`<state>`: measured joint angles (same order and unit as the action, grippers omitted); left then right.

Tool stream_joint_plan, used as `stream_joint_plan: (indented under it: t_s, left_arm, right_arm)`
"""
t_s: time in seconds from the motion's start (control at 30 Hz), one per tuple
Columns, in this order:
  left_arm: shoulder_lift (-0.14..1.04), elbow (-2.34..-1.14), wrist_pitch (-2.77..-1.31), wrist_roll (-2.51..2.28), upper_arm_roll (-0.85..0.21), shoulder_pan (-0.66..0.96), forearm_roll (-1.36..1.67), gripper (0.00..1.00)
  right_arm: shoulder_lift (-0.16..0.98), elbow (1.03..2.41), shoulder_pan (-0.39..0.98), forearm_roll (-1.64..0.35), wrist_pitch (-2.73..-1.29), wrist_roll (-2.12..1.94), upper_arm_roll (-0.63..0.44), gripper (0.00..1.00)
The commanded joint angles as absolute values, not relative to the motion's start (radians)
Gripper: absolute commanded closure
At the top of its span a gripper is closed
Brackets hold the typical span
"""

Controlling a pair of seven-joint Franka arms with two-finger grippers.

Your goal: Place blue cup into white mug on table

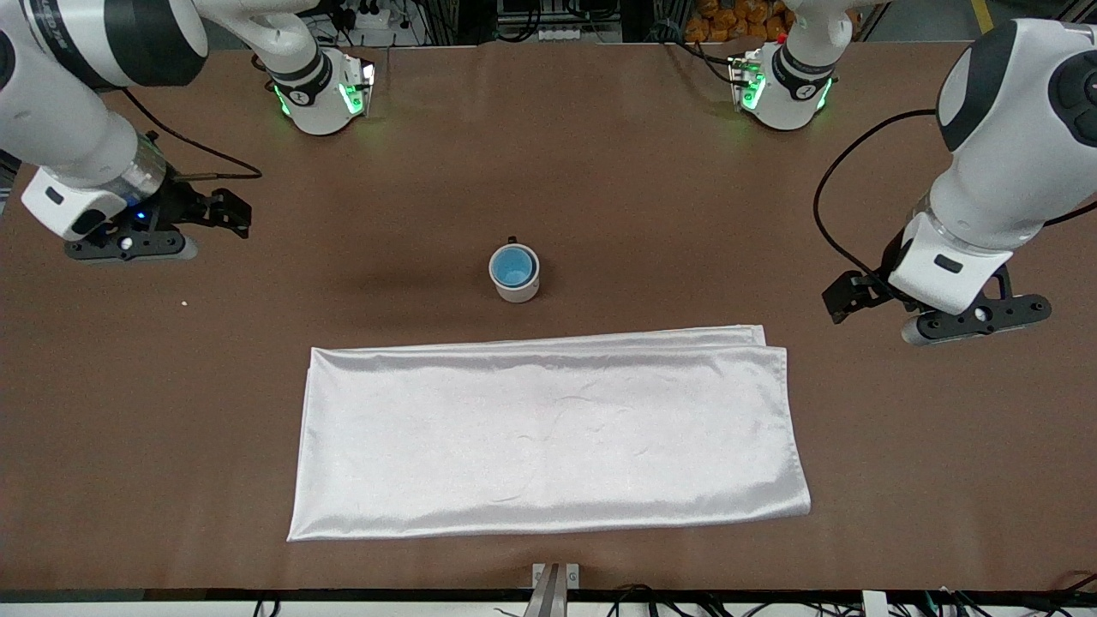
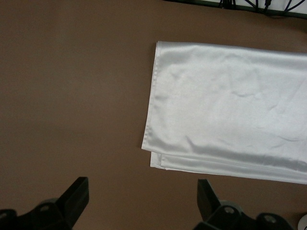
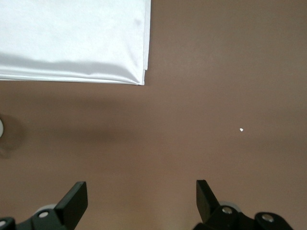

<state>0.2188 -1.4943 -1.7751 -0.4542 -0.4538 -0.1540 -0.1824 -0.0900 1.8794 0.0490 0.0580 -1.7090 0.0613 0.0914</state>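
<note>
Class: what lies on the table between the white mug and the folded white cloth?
Only bare table, in the front view, between the white mug and white cloth.

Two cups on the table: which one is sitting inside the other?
The blue cup is the inner one, nested in the white mug; the mug is wider, with a dark handle, and stands on the table.

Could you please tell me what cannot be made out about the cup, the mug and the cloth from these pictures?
- Blue cup: it sits in the white mug, whose wall hides its sides in the front view.
- Mug handle: only a dark nub shows above the rim in the front view.
- White cloth: cut off by the frame edge in both wrist views.
- Table under the cloth: hidden.
</note>
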Motion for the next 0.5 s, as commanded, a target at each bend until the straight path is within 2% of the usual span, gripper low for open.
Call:
stream_joint_plan:
  t_s: [0.0,0.33,0.47]
  left_arm:
    - [0.175,-1.519,-1.758,-0.371,-0.459,-0.201,-0.160,0.00]
    - [0.170,-1.496,-1.721,-0.281,-0.453,-0.224,-0.160,0.00]
    - [0.170,-1.486,-1.715,-0.256,-0.410,-0.201,-0.158,0.00]
  right_arm:
    - [-0.074,1.803,0.049,0.067,-1.655,0.051,0.091,0.00]
    - [-0.008,1.651,0.040,0.057,-1.551,0.052,0.091,0.00]
    - [0.023,1.600,0.031,0.005,-1.519,0.051,0.084,0.00]
